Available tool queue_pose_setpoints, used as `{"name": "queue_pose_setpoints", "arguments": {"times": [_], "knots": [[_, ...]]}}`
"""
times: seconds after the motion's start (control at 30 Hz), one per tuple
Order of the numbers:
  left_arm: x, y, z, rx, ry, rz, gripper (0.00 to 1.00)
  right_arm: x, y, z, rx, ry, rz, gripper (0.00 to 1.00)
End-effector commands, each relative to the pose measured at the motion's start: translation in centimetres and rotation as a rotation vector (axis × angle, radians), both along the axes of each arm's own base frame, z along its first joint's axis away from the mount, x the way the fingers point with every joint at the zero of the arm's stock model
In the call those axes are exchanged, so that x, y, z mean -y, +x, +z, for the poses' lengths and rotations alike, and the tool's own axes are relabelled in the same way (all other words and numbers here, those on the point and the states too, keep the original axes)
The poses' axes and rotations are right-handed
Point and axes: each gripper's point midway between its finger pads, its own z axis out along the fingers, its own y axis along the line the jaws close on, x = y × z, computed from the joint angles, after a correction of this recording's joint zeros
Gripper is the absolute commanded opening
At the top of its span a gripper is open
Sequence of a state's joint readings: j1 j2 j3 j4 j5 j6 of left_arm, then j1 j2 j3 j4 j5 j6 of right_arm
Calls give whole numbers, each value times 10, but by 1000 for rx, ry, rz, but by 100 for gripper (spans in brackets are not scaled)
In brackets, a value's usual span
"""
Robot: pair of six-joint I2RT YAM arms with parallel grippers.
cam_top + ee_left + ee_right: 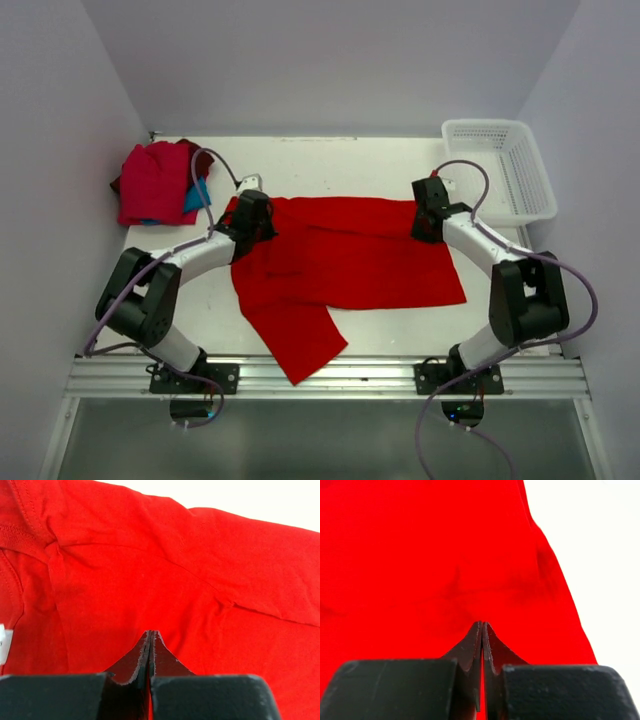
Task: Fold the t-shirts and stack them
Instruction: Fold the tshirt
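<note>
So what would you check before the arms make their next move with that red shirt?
1. Left jaws shut: ok.
2. Right jaws shut: ok.
3. Cloth really pinched in either: cannot tell; the tips sit over the red t-shirt at its far corners.
4. Shirt lying flat: not ok; it is creased on the left, and one part trails toward the near edge.
5. Pile of shirts at the far left, apart from it: ok.
6. White basket at the far right, apart from it: ok.

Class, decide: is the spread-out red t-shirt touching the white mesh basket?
Apart. The top view shows the red t-shirt ending short of the white mesh basket, with bare table between them.
</note>
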State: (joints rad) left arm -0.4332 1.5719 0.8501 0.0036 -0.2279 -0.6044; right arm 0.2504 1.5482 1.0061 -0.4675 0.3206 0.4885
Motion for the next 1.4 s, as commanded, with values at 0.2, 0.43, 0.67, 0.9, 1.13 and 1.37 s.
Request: {"name": "queue_pose_setpoints", "arguments": {"times": [0.2, 0.43, 0.67, 0.9, 1.13, 1.37], "knots": [[-21, 14, -5, 20, -30, 43, 0, 3, 47, -27, -9, -47, -66, 0], [-30, 4, -30, -39, -16, 51, 0, 2, 52, -52, -64, -62, -72, 0], [-38, -4, -72, -144, -9, 62, 0, 9, 41, -51, -75, -84, -94, 0], [-61, 10, -75, -167, 15, 128, 0, 14, 35, -47, -74, -103, -113, 0], [-90, 36, -58, -148, 16, 185, 0, 19, 43, -48, -93, -127, -114, 0], [-93, 57, -50, -109, -48, 151, 0, 18, 59, -38, -72, -129, -106, 0]]}}
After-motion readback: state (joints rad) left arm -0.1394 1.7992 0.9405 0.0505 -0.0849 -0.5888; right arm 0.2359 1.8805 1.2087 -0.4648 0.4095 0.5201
